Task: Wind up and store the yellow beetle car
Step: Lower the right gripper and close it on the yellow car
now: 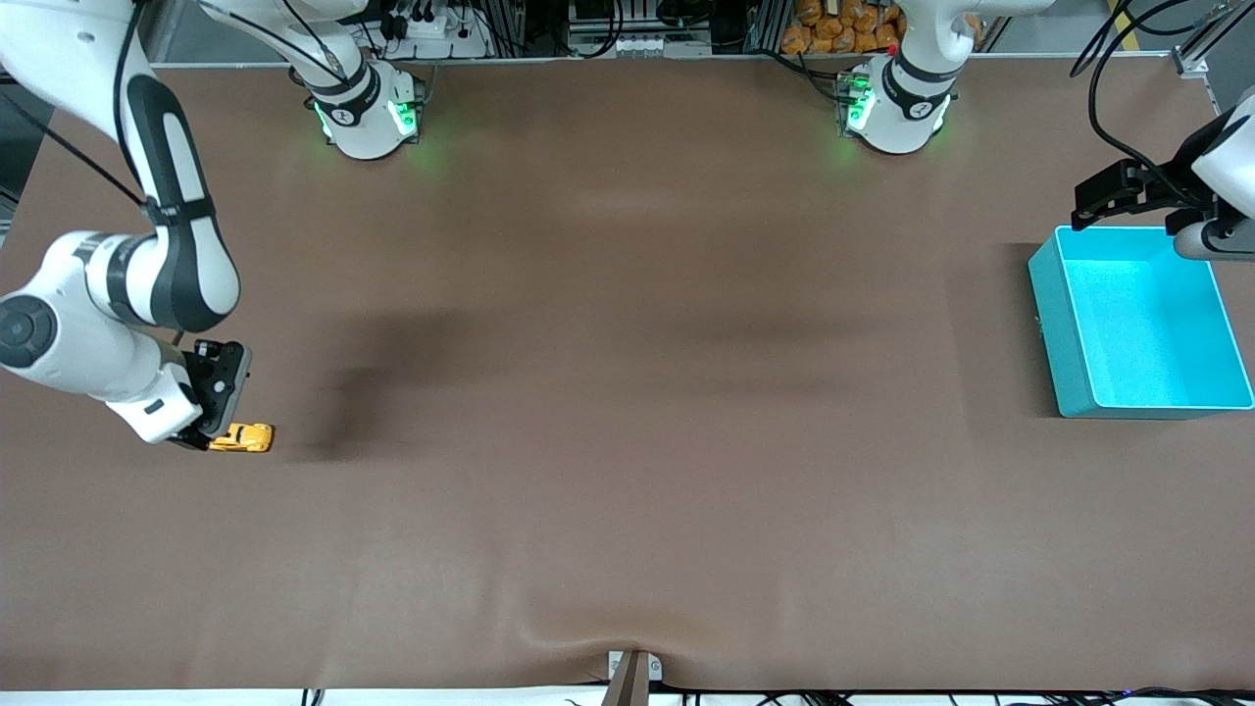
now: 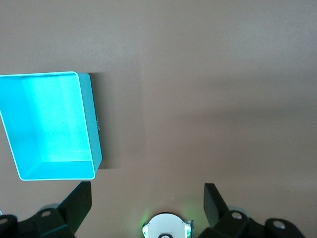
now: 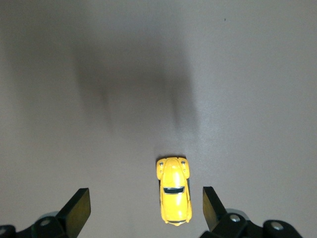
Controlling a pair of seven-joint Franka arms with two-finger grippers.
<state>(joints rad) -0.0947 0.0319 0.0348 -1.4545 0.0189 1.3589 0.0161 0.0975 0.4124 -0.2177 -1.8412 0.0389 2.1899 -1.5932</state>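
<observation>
Item: yellow beetle car (image 1: 243, 437). Lies on its wheels on the brown bench (image 1: 627, 392), at the right arm's end, nearer to the front camera than both arm bases.

Right tool (image 3: 141, 210): low over the car, fingers (image 3: 77, 208) apart, nothing gripped. In the right wrist view the car sits between the fingers but closer to one of them.

Left tool (image 2: 143, 203): over the bench just beside the turquoise bin (image 1: 1069, 324), fingers spread, empty; this arm waits.

Bin: at the left arm's end, well apart from the car, open-topped; appears empty.

Hazards, judged: the off-centre car may be nudged by one finger first and roll or twist away; a domed, smooth body may squirt out of a pinch; a low descent could jam fingertips against the bench.

Room: broad bare bench between car and bin, no obstacles in sight. The car's end of the bench is the closest edge to mind.
</observation>
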